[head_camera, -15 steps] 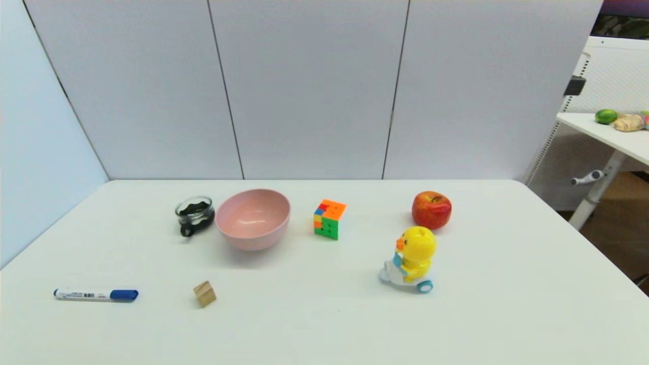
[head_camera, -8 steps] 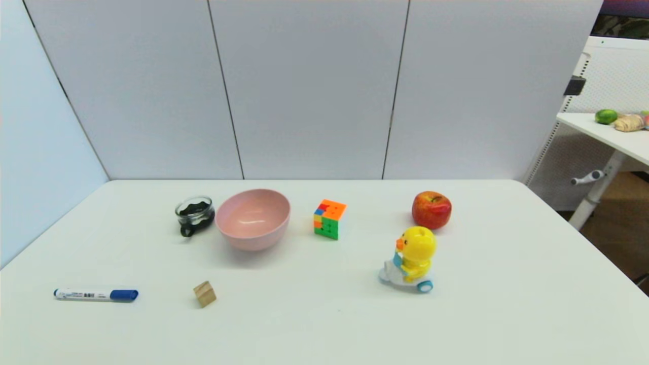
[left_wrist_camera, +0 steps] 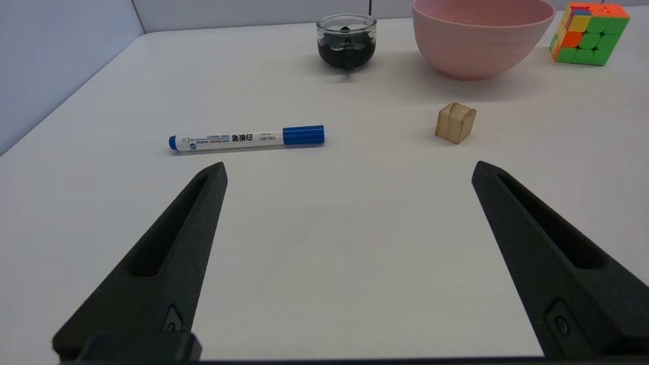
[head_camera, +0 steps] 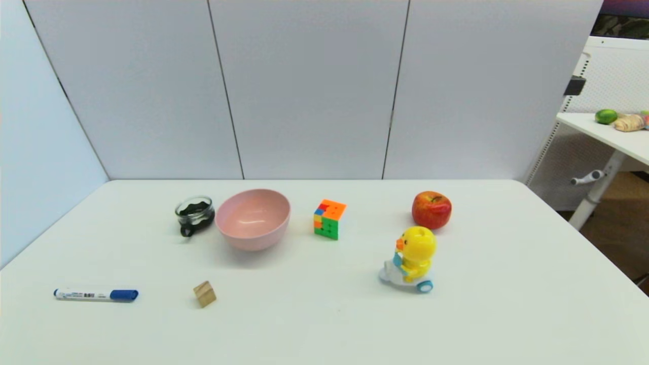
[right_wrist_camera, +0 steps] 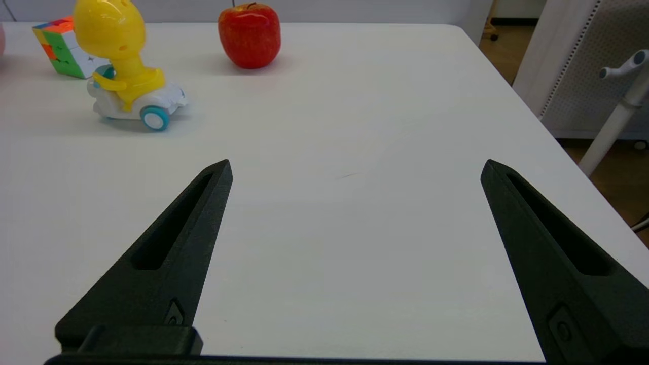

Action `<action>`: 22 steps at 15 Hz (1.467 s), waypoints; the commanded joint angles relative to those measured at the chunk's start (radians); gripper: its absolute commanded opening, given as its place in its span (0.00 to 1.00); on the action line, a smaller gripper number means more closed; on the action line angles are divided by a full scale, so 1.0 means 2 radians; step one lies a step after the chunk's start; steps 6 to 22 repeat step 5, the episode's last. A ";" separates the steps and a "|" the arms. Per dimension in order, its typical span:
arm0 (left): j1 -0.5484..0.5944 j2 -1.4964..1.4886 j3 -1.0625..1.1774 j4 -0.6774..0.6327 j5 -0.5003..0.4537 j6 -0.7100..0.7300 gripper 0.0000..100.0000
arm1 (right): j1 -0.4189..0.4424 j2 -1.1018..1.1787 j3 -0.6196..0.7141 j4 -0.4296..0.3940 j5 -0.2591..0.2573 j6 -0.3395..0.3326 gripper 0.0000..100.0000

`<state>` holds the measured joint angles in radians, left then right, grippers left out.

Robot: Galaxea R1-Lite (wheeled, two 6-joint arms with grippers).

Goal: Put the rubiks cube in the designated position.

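Left gripper spread, empty | right gripper spread, empty | rubiks cube half-hidden behind duck toy

On the white table, the rubiks cube stands toward the far edge between a pink bowl and an apple, with a yellow duck toy nearer the front edge.
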<state>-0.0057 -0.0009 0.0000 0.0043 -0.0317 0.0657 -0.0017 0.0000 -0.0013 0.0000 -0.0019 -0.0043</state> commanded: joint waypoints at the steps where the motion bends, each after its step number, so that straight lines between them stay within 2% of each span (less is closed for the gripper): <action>1: 0.000 0.001 0.000 -0.001 0.000 0.000 1.00 | 0.000 0.001 0.001 -0.001 0.000 0.001 1.00; 22: 0.000 0.001 0.000 0.000 0.000 0.000 1.00 | 0.000 0.001 0.000 -0.001 0.000 0.001 1.00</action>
